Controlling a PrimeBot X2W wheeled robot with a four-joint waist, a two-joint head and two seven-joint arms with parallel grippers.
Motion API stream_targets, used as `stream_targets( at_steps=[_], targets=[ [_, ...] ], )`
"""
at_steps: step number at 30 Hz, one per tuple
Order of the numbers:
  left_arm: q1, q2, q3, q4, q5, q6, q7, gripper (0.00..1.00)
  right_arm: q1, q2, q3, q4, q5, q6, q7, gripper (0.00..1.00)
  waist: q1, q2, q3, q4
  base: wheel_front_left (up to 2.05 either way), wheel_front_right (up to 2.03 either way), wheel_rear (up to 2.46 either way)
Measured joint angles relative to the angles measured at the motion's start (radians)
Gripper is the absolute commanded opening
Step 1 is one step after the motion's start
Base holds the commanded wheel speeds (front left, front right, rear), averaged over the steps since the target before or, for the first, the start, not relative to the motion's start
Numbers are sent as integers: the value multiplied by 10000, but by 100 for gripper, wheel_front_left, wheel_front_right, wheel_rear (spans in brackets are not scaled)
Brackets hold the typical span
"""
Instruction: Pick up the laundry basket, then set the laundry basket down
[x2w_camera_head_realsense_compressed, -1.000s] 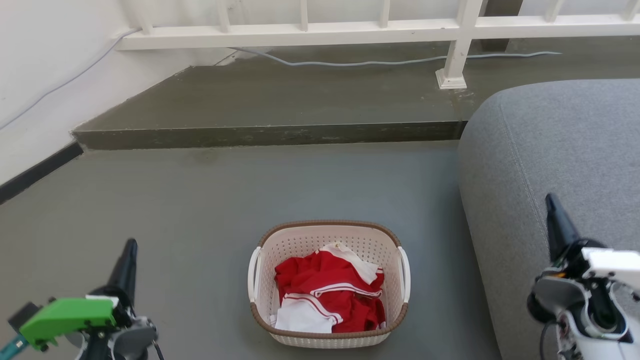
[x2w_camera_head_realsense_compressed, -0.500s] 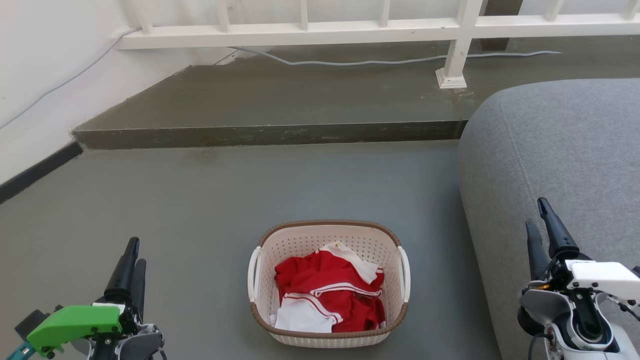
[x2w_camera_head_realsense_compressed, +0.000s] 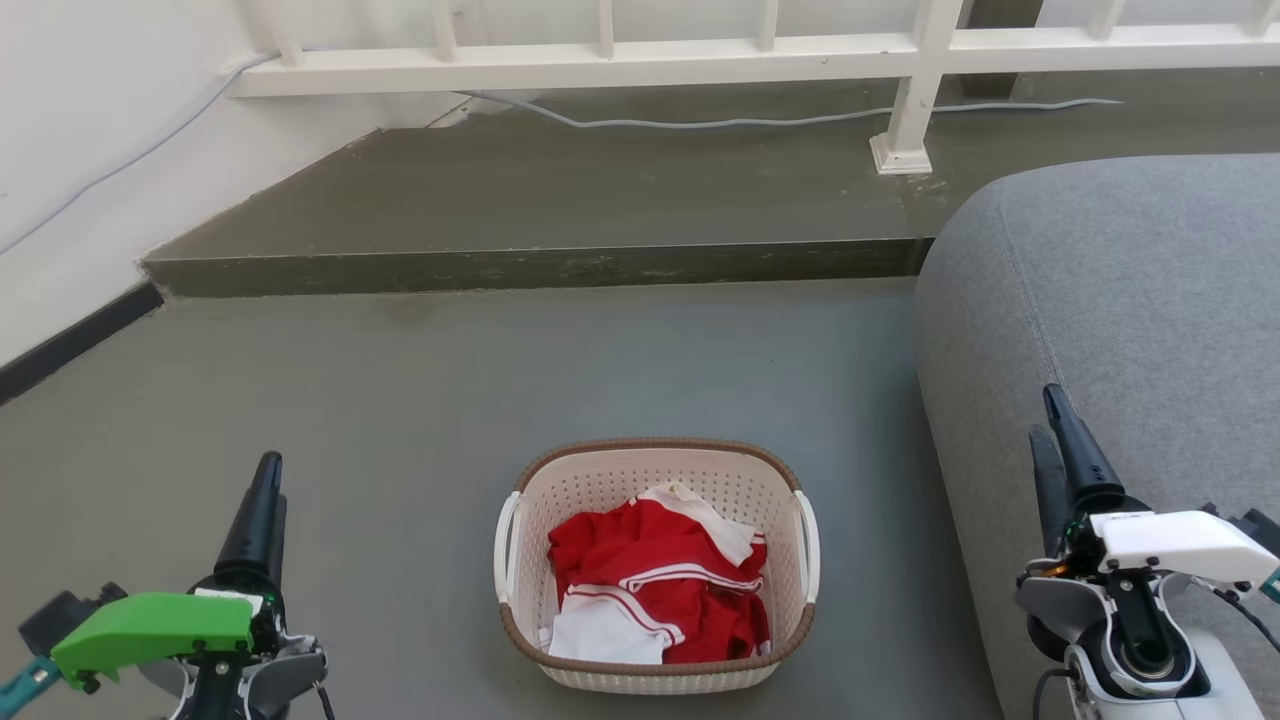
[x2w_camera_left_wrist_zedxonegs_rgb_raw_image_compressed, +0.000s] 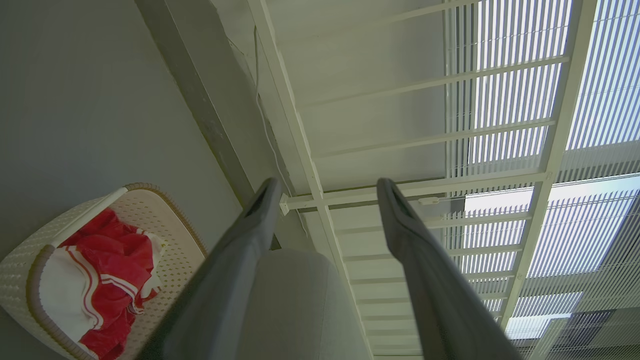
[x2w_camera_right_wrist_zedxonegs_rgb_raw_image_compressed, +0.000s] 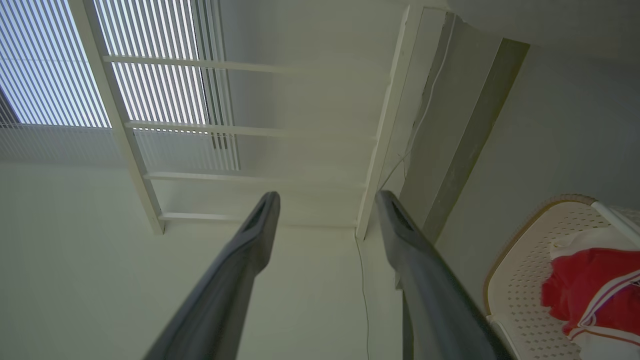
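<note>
The laundry basket (x2w_camera_head_realsense_compressed: 655, 446), cream-white with a brown rim and white side handles, stands on the grey floor with red and white clothes (x2w_camera_head_realsense_compressed: 655, 580) inside. My left gripper (x2w_camera_head_realsense_compressed: 268, 466) hovers well to its left, fingers pointing away from me. My right gripper (x2w_camera_head_realsense_compressed: 1046, 412) hovers to its right, in front of the sofa. The left wrist view has the left gripper (x2w_camera_left_wrist_zedxonegs_rgb_raw_image_compressed: 327, 186) open and empty, with the basket (x2w_camera_left_wrist_zedxonegs_rgb_raw_image_compressed: 172, 235) at lower left. The right gripper (x2w_camera_right_wrist_zedxonegs_rgb_raw_image_compressed: 326, 196) is likewise open and empty in the right wrist view, with the basket (x2w_camera_right_wrist_zedxonegs_rgb_raw_image_compressed: 522, 270) at lower right.
A grey sofa (x2w_camera_head_realsense_compressed: 1130, 290) fills the right side, close to the basket. A raised dark step (x2w_camera_head_realsense_compressed: 540, 268) runs across behind, with a white railing (x2w_camera_head_realsense_compressed: 600, 68) and a grey cable (x2w_camera_head_realsense_compressed: 700, 125) on it. A white wall (x2w_camera_head_realsense_compressed: 70, 180) borders the left.
My right gripper has shifted left toward the basket and turned so both fingers show. The left gripper has edged slightly forward. The basket has not moved.
</note>
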Motion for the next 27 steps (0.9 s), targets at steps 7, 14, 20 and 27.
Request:
stream_targets(
  at_steps=[7, 14, 20, 27],
  targets=[
    [0, 253, -380, -362, 727, 0, -305, 100, -12, -12, 288, -111, -761, 0, -232, 100, 0, 0, 23, -22, 0, 0, 0],
    [0, 562, -821, -583, 1668, -2, -732, 100, -47, -25, 497, -274, -1607, 2, -476, 100, 0, 0, 48, -51, 0, 0, 0],
    [0, 742, -984, -640, 2451, -2, -1007, 100, -52, -42, 606, -349, -2299, 2, -686, 100, 0, 0, 59, -67, 0, 0, 0],
    [0, 1022, -1292, -711, 3584, -2, -1283, 100, -87, -56, 859, -433, -3565, 0, -915, 100, 0, 0, 66, -80, 0, 0, 0]
  ],
)
